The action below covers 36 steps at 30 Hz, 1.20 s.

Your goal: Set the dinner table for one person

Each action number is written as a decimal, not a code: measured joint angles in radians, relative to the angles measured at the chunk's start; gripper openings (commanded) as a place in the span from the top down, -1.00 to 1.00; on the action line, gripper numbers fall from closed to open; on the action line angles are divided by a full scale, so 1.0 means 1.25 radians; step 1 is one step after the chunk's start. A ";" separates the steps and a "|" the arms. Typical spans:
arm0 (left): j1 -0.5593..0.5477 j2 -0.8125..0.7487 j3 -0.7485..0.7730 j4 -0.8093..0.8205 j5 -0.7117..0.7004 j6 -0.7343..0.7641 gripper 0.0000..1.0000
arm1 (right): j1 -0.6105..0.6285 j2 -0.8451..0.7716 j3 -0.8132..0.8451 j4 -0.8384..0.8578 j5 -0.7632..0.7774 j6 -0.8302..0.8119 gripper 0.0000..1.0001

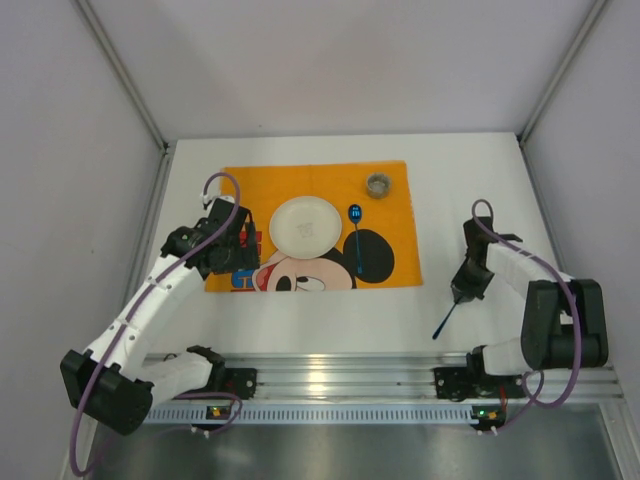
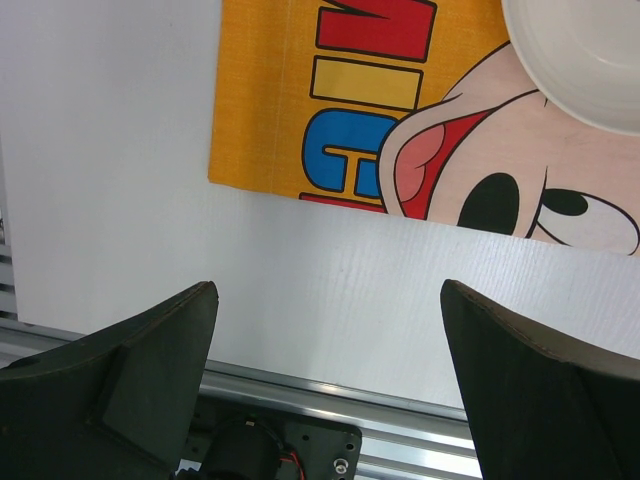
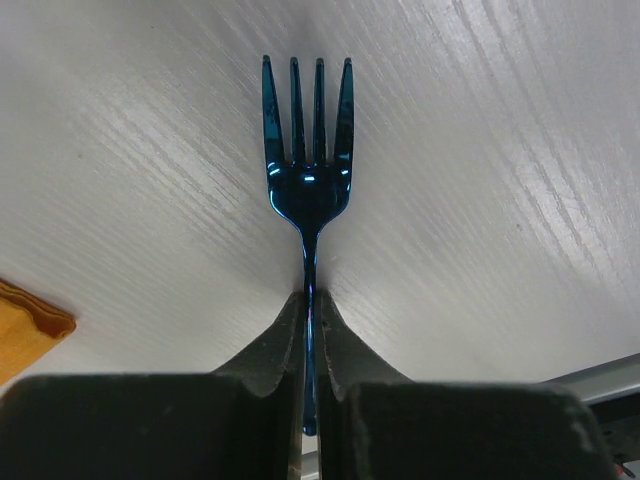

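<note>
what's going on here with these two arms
The right gripper is shut on a blue fork, out over the bare table to the right of the orange placemat. The left gripper is open and empty by the placemat's near left corner. A white plate, a blue spoon and a small cup already sit on the placemat.

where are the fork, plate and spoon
fork (image 3: 308, 195): right wrist view, base of its tines
plate (image 1: 305, 225): top external view, its centre
spoon (image 1: 358, 242): top external view, middle of its handle

Fork (image 3: 308, 190) handle hidden between the right fingers (image 3: 280, 350); plate (image 2: 585, 60) and placemat (image 2: 270, 100) cut off by frame's edge.
</note>
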 measured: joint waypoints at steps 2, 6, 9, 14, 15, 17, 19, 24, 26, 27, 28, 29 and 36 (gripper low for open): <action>0.000 0.000 0.000 0.000 0.000 0.000 -0.97 | 0.000 0.008 0.003 0.000 -0.002 -0.007 1.00; 0.000 0.000 0.001 0.000 0.001 0.004 -0.97 | 0.012 0.012 0.020 -0.004 -0.002 -0.013 1.00; 0.000 0.000 0.014 0.000 0.008 0.012 -0.97 | 0.059 0.031 0.086 -0.009 0.019 -0.010 1.00; 0.000 0.000 0.069 -0.009 0.006 0.014 -0.97 | 0.240 0.127 0.425 -0.024 0.044 0.007 1.00; 0.000 0.000 0.084 -0.012 0.000 0.014 -0.97 | 0.285 0.167 0.526 -0.024 0.044 0.014 1.00; 0.000 -0.001 0.103 -0.019 -0.009 0.012 -0.97 | 0.362 0.245 0.683 0.001 0.021 0.027 1.00; 0.000 -0.006 0.128 -0.031 -0.023 0.008 -0.97 | 0.436 0.346 0.834 0.030 -0.035 0.041 1.00; 0.000 -0.045 0.133 -0.066 -0.037 -0.017 -0.98 | 0.572 0.669 1.239 0.066 -0.176 0.087 1.00; 0.000 -0.063 0.132 -0.083 -0.037 -0.031 -0.97 | 0.605 0.779 1.342 0.101 -0.215 0.123 1.00; 0.000 -0.076 0.132 -0.091 -0.037 -0.038 -0.98 | 0.616 0.814 1.359 0.118 -0.234 0.143 1.00; 0.000 -0.085 0.132 -0.097 -0.038 -0.043 -0.97 | 0.627 0.845 1.367 0.131 -0.249 0.162 1.00; 0.000 -0.098 0.132 -0.109 -0.039 -0.052 -0.98 | 0.635 0.878 1.368 0.142 -0.264 0.182 1.00; 0.000 -0.158 0.132 -0.175 -0.056 -0.094 -0.97 | 0.648 0.972 1.368 0.148 -0.283 0.215 0.99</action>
